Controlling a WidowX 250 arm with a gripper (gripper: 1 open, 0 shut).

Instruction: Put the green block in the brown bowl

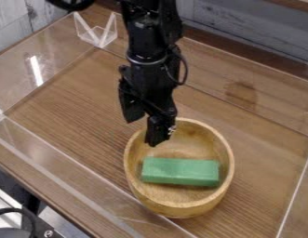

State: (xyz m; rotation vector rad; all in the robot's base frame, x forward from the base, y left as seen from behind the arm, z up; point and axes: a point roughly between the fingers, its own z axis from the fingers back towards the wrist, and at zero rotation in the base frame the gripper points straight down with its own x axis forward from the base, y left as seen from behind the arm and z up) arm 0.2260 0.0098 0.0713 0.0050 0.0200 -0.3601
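So the surface [69, 121] here is brown wood, with a pale wall along the far side. The black hand [143, 130] is hanging open over the far-left part of the bowl [134, 191], fingers pointing down and nothing between them that I can see. The green block [180, 171] is lying inside the bowl, toward the near right. There's also a white wire thing [95, 31] way over on the far left.

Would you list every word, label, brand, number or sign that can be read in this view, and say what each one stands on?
None: no text can be read anywhere in the view.
The green block and the brown bowl show no lettering or marks.
The arm is too dark and small in the picture to tell whether it carries any.
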